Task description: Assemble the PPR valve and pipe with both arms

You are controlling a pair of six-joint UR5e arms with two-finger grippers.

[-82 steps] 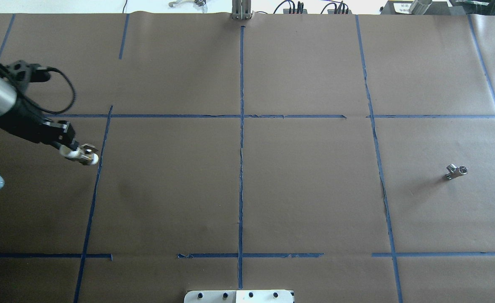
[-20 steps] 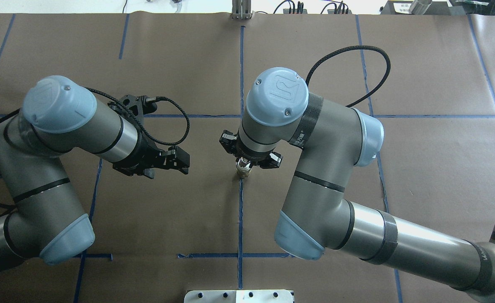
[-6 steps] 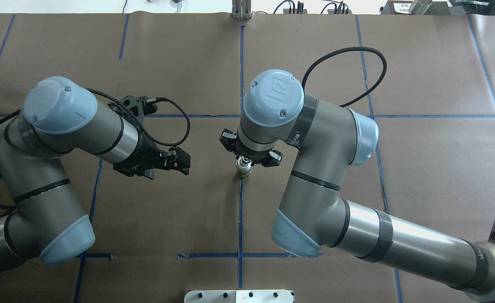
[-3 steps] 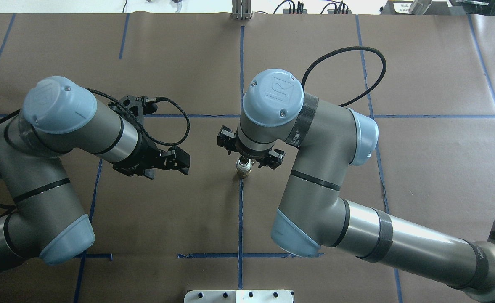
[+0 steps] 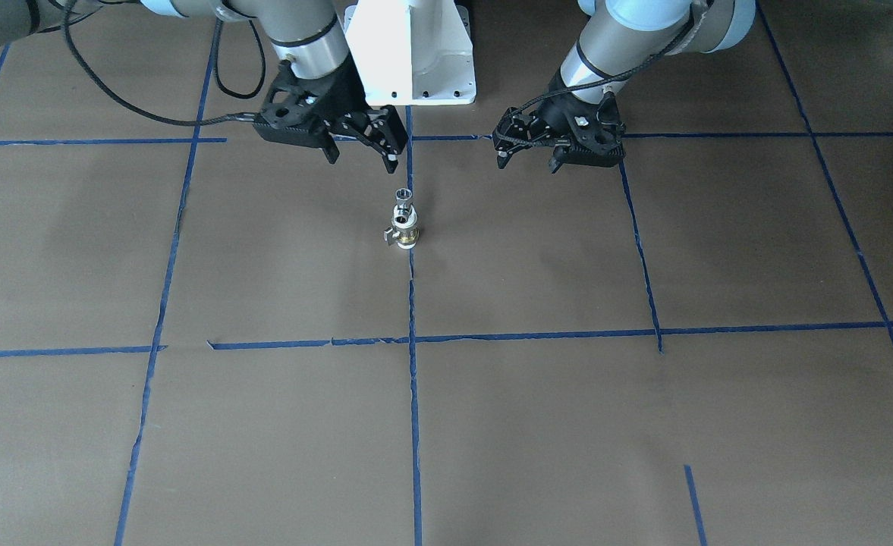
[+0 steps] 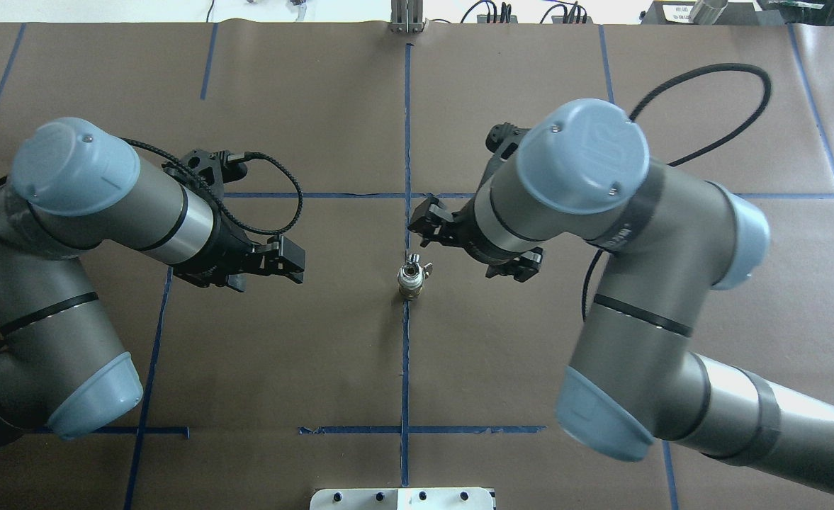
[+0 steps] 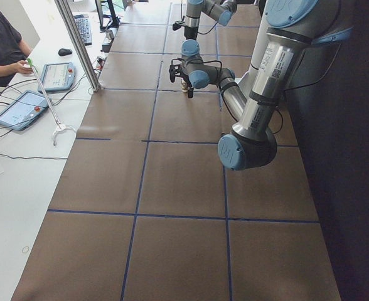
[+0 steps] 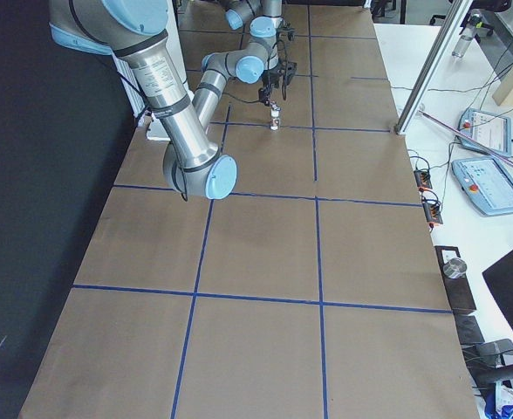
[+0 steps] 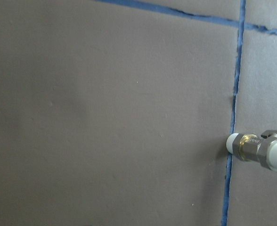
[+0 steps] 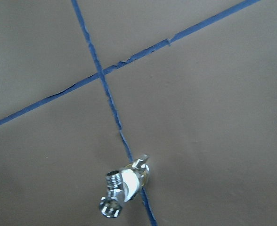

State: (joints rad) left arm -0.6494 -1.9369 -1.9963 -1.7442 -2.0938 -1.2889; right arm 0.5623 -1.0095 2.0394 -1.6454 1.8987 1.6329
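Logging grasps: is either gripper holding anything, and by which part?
Nothing is held. The left gripper and right gripper are both open, apart from the valve, which stands on the table with the pipe on top.

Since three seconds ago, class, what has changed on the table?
The right gripper let go of the pipe atop the PPR valve, opened and drew back toward its own side. The left gripper backed off slightly, still open. Both parts stayed joined, upright on the centre tape line.
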